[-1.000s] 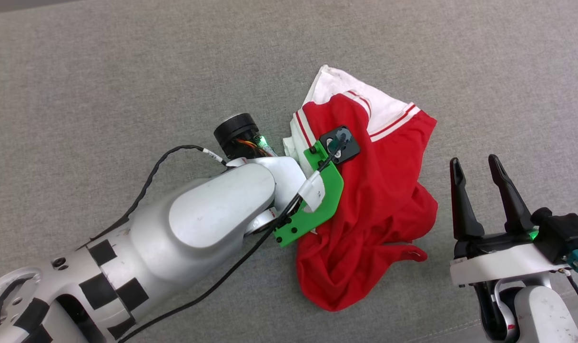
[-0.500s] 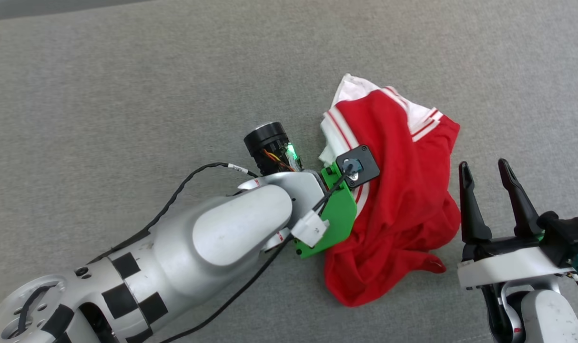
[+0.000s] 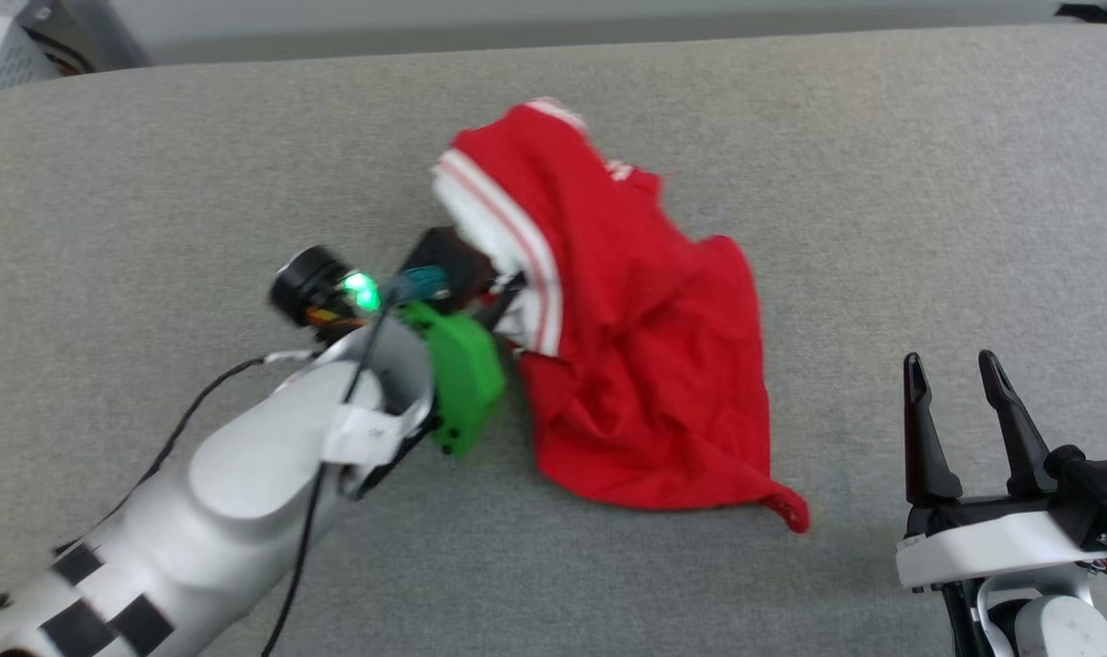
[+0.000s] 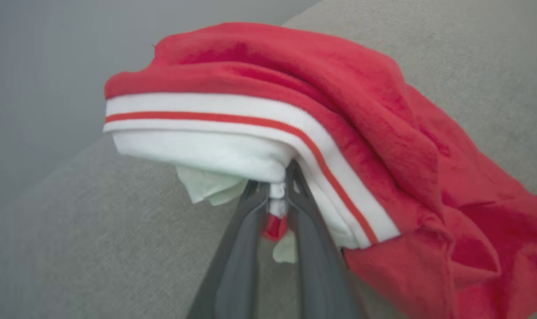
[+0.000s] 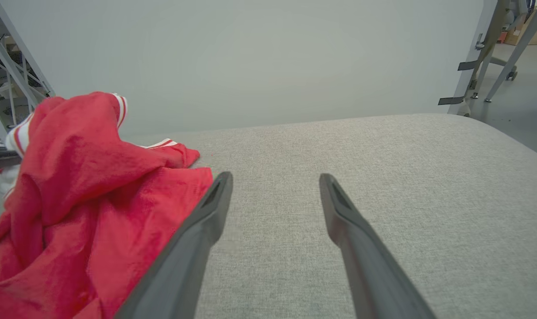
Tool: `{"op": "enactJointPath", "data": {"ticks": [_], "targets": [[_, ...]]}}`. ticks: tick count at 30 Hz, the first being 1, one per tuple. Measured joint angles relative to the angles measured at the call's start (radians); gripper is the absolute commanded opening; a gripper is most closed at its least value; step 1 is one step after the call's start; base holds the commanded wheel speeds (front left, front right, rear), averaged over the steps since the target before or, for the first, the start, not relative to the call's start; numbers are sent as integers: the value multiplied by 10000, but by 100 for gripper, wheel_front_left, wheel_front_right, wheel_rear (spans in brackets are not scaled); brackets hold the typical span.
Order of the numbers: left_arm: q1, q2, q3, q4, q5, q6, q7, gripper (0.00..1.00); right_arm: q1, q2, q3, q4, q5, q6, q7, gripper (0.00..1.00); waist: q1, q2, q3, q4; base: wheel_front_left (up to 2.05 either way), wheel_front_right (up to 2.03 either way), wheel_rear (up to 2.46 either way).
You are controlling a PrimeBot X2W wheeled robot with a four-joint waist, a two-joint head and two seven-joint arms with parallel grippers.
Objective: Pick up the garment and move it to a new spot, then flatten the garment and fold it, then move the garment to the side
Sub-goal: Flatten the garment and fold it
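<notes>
Red cotton of the garment heaps on the grey padded surface, its white sleeve edge with striped trim pinched between the narrow-set fingers of the left gripper, the rest draping beyond and to the right of those tips. The right gripper stands wide and empty, the garment apart on its left.
</notes>
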Motion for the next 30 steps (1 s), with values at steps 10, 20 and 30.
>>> {"op": "enactJointPath", "data": {"ticks": [10,20,30], "targets": [[2243,1183,951,562,-1281,1005,-991,0,93,2,-42,54,-94,0,0,100,0,0,-241,551,0,0,0],[2971,926,1039,1557,-1756,1037,-1490,100,135,0,-165,295,-165,0,2,100,0,0,-347,663,0,0,0],[3489,449,2240,938,-694,2506,-2777,100,251,2,-529,-159,-550,0,0,100,0,0,-960,891,0,0,0]]}}
